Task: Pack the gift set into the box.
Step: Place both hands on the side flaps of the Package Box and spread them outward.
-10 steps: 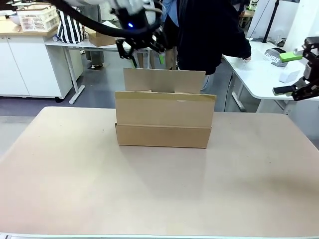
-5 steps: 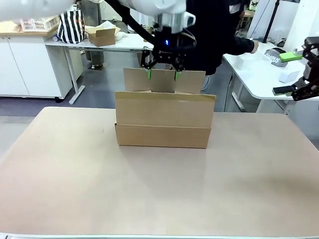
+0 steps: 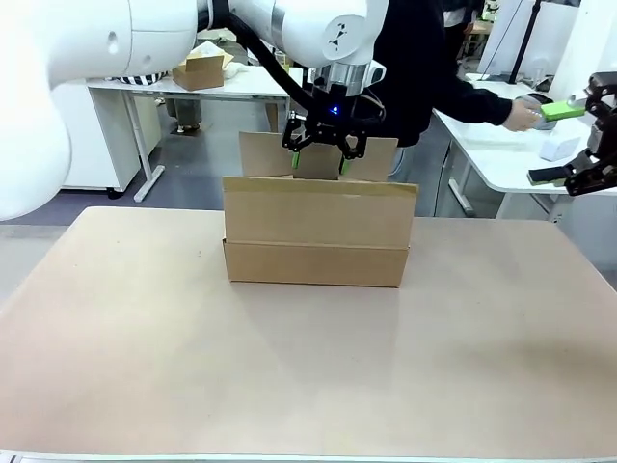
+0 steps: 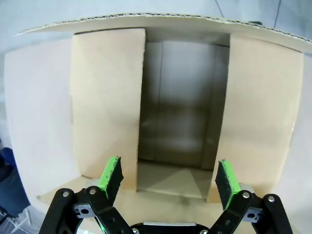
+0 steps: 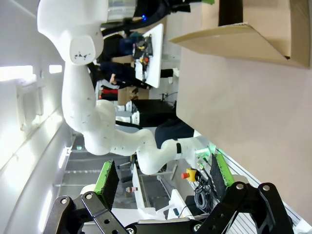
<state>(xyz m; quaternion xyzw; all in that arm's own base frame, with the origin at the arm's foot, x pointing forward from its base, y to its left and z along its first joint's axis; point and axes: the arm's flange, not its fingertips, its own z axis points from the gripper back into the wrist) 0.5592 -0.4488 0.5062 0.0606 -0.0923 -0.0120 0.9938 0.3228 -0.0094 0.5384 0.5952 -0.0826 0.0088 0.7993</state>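
The box (image 3: 316, 234) stands open at the far middle of the table, its flaps up. My left gripper (image 3: 318, 165) hangs just above the opening, open and holding nothing. In the left wrist view I look straight down between the green pads (image 4: 111, 174) of the left gripper (image 4: 168, 178) into the bare inside of the box (image 4: 178, 122), with a flap (image 4: 107, 102) on either side. My right gripper (image 3: 590, 164) stays off the table's right edge; the right gripper (image 5: 161, 178) is open and empty. The gift set is out of view.
A person in a dark top stands behind the box, one hand (image 3: 525, 113) reaching to a white side table (image 3: 501, 149) at the right. A small brown carton (image 3: 198, 69) sits on a back table. The near tabletop (image 3: 289, 367) is bare.
My left arm shifted slightly right above the box and came down a little. The person's hand reached farther right onto the side table. The right arm has not moved.
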